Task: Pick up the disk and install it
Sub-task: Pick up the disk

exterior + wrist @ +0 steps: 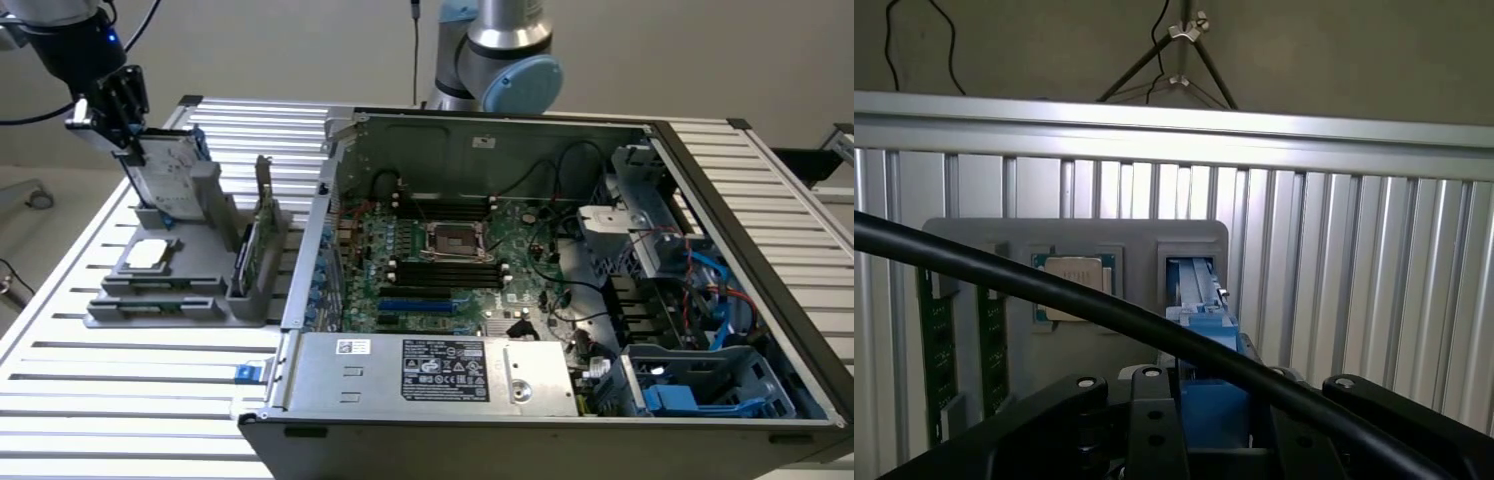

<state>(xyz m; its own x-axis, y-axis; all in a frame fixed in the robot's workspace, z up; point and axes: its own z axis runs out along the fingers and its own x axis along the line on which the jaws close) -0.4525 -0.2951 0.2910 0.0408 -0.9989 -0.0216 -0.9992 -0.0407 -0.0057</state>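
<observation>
Sitting on the slatted table point(80, 400) is the open PC case point(747, 190), taking up most of the exterior view's right. Along its near edge is the grey PSU point(534, 385) with a black label point(445, 368) and a little white sticker point(351, 347). Both are way too small to read, so no brand from me. On the exterior view's left is the grey holder point(174, 300). The disk point(167, 175) stands on edge at its back end, tilted, white face out and blue frame showing. Can't tell if its bottom edge is clear of the holder. The claw point(123, 135) is clamped on the disk's top edge. A square chip point(151, 253) lies flat on the holder, near the disk.
</observation>
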